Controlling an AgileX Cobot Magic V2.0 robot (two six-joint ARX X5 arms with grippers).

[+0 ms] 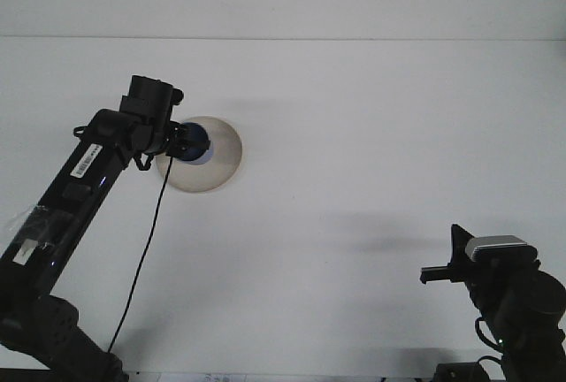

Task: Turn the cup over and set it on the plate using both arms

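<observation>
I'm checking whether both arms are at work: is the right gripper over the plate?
No, the right gripper sits low at the table's right, far from the plate.

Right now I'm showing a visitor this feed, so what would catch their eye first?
The long black left arm reaching diagonally up the left side, its gripper holding a dark blue cup over the pale round plate. Next, the right arm parked low in the bottom right corner, far from the plate.
</observation>
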